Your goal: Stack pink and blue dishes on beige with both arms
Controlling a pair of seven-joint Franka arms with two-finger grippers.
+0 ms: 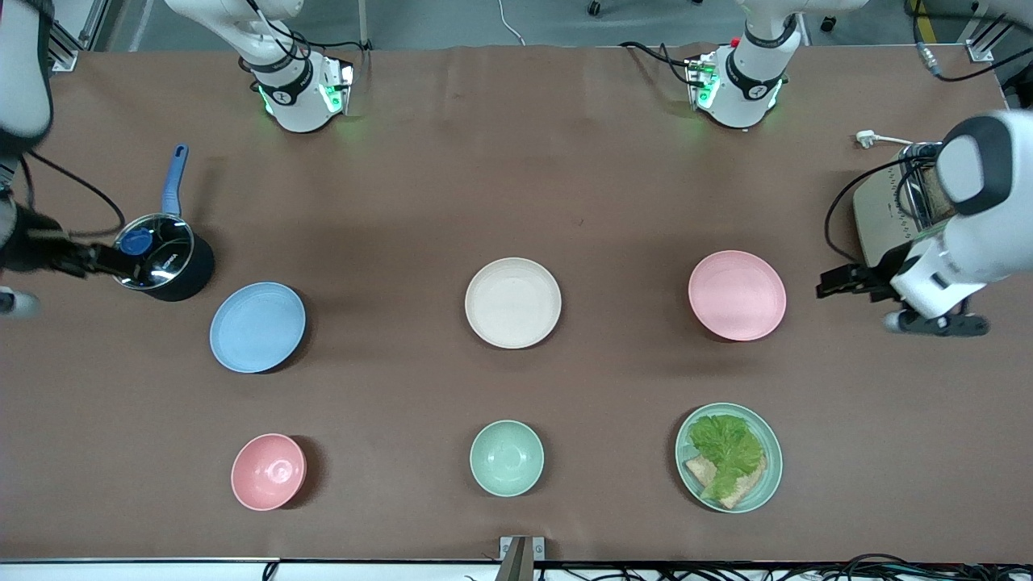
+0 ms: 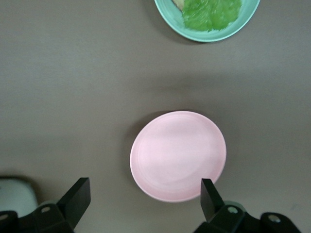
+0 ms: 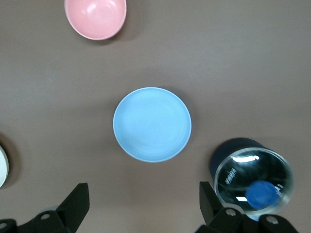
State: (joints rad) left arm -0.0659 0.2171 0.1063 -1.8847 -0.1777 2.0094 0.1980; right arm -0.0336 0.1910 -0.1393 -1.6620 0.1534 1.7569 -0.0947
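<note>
Front view shows a brown surface (image 1: 516,161) with three equal plates in a row: blue plate (image 1: 257,327) toward the right arm's end, beige plate (image 1: 512,303) in the middle, pink plate (image 1: 737,294) toward the left arm's end. Nothing is stacked yet.

Left claw (image 2: 146,199) hangs above the surface beside the pink plate, toward that arm's end, fingers spread wide and holding nothing. Right claw (image 3: 144,201) hangs likewise near the blue plate, beside a lidded pot (image 1: 161,258), wide open and empty.

Each plate lies between its nearer claw and the beige plate, so each arm would likely reach inward, toward the centre.

Nearer the front camera sit a pink bowl (image 1: 268,471), a green bowl (image 1: 506,457) and a lettuce plate (image 1: 729,457).
</note>
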